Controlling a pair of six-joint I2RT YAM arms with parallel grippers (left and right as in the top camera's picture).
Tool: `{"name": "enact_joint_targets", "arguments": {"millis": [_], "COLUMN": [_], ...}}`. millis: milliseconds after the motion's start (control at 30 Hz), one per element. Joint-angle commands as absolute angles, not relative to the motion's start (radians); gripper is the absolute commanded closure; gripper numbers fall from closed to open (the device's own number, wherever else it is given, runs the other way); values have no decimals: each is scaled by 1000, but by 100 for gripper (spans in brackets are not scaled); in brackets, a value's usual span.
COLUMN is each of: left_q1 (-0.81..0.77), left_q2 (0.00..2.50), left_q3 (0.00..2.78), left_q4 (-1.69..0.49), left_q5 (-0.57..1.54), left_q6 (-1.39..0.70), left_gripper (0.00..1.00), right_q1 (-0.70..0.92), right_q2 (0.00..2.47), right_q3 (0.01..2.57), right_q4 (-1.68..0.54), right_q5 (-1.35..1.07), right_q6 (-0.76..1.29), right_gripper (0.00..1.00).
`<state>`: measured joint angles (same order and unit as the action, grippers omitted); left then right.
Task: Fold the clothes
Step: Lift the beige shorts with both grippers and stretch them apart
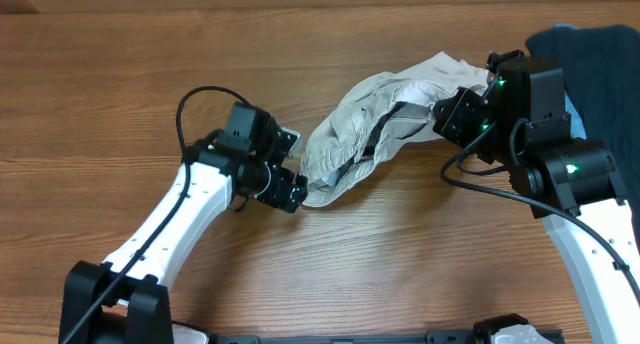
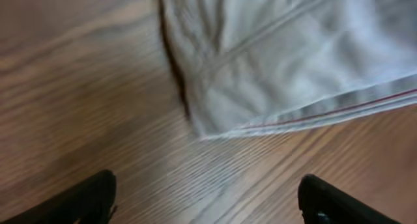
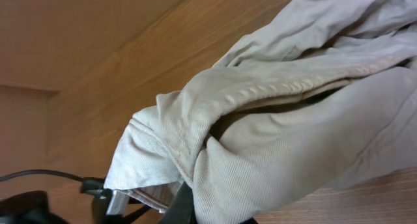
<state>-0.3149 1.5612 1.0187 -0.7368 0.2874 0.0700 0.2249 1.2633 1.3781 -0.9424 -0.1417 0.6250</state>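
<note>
Wood-grain table (image 1: 120, 74), brown planks running left to right, fills the view. Far right corner: dark navy garment (image 1: 605, 69), bunched, lying on the table. Sliver of light blue garment (image 1: 567, 28) shows at its far-left edge, touching it. Near edge, right of centre: something small, white and black, cut off by the frame, kind unclear.

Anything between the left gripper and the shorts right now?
Nothing but bare table. In the left wrist view, the open left gripper sits just short of the shorts hem, only wood grain between them.
</note>
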Motion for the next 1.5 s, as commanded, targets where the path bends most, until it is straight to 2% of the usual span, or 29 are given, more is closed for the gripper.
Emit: {"name": "enact_joint_targets", "arguments": {"millis": [0,100,300,400,533,667,767,833,933,967,1033,1067,1100,1133,1167,1200,1233,1267,1333,1400,1433,1467], "left_q1": [-323,-326,-369,-371,-306,-158,-24,9,5,6,5,6,6,6,6,6,7,7,7,7,7,7], "left_q2": [1580,1639,1791,1796,1703,1500,1382,1338,1300,1285,1282,1281,1280,1280,1281,1281,1280,1275,1269,1277,1284,1291], "left_q3": [910,883,884,887,973,1205,1457,1628,1849,1960,2062,2109,2132,2157,2188,2210,2231,2243,2245,2245,2245,2245], "left_q4": [-621,-549,-394,-403,-557,-871,-1042,-1091,-1134,-1136,-1140,-1153,-1156,-1155,-1149,-1146,-1167,-1195,-1237,-1292,-1313,-1311], "left_q5": [239,256,289,282,133,-50,-53,-4,48,121,185,255,286,241,157,187,123,-20,-102,-232,-312,-298], "left_q6": [18,23,21,-7,-178,-117,-106,-56,-18,-2,12,39,65,55,-1,-7,-27,-94,-135,-164,-184,-178], "left_gripper": [14,20,44,96,96,96,96,96,96,96,96,96,96,96,96,96,96,96,96,96,96,96], "right_q1": [224,224,224,224,219,182,171,172,172,172,173,178,179,176,175,177,185,187,170,170,167,167], "right_q2": [1250,1250,1250,1250,1245,1187,1132,1093,1041,1024,1017,1017,1017,1015,1015,1015,1016,1015,1015,1019,1019,1019], "right_q3": [1414,1414,1414,1414,1415,1417,1417,1417,1442,1471,1513,1540,1558,1578,1604,1620,1626,1629,1639,1639,1639,1639], "right_q4": [-925,-924,-929,-937,-971,-986,-966,-891,-853,-838,-835,-831,-838,-861,-884,-874,-853,-867,-956,-965,-992,-987], "right_q5": [-137,-137,-136,-136,-67,33,24,-165,-297,-445,-540,-667,-661,-509,-286,-350,-490,-471,-130,-141,-27,-57], "right_q6": [626,626,625,625,602,569,549,344,301,193,211,199,175,216,368,373,268,216,442,382,434,434], "right_gripper": [96,96,96,96,96,96,96,96,96,96,96,96,96,96,96,96,96,96,96,96,96,96]}}
